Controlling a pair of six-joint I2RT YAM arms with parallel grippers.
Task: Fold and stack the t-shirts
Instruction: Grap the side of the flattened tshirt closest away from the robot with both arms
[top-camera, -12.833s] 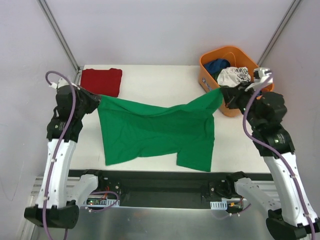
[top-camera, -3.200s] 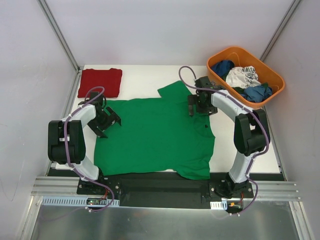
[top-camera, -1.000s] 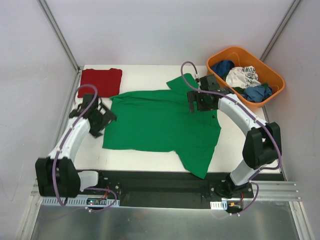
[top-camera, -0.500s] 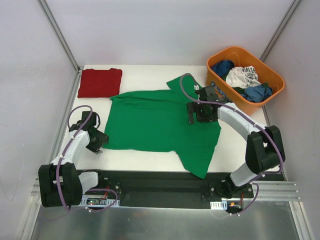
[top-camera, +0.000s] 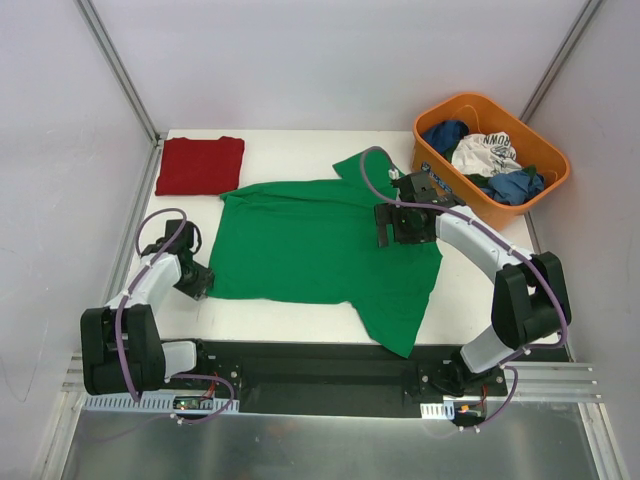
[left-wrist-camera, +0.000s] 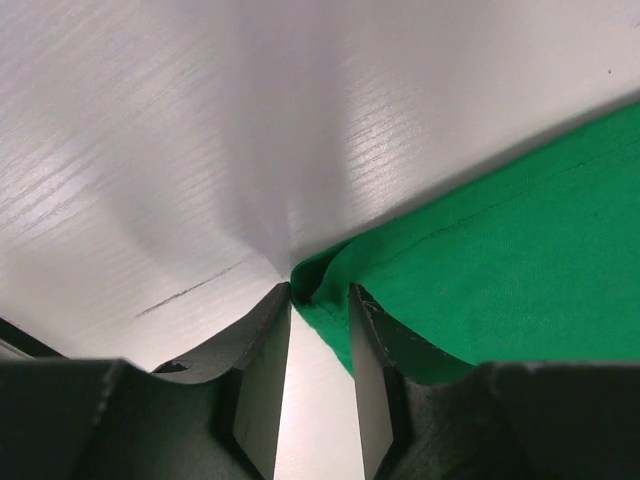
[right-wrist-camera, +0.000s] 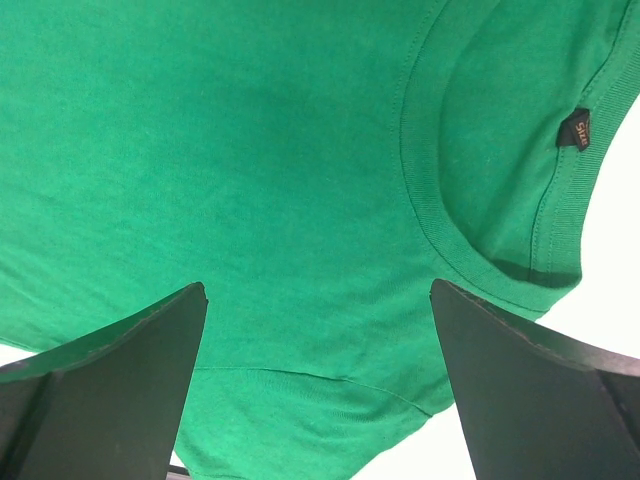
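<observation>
green shirt (top-camera: 320, 250): lying spread mostly flat in the middle of the counter (top-camera: 300, 150), with wrinkles along its 12 o'clock edge. Its 5 o'clock corner is reaching past the near counter edge.
red shirt (top-camera: 200, 165): lying as a neat folded rectangle at the counter's 10 o'clock corner, just beside the green shirt's 10 o'clock corner. Can't tell if they're touching.
left gripper (top-camera: 203, 285): sitting low on the counter at the green shirt's 8 o'clock corner. In the wrist view the fingers (left-wrist-camera: 262, 390) are standing nearly together, closing around the bunched corner hem of the green shirt (left-wrist-camera: 520, 250) at their tips.
right gripper (top-camera: 383, 228): hovering over the green shirt's 2 o'clock area. In the wrist view the gripper (right-wrist-camera: 318, 290) is spreading its fingers wide and holding nothing, with the collar (right-wrist-camera: 470, 150) and a small dark label (right-wrist-camera: 574, 128) showing beyond it.
basket (top-camera: 545, 195): orange, sitting at the counter's 2 o'clock corner, holding blue clothes (top-camera: 443, 133) and a white garment (top-camera: 482, 153).
</observation>
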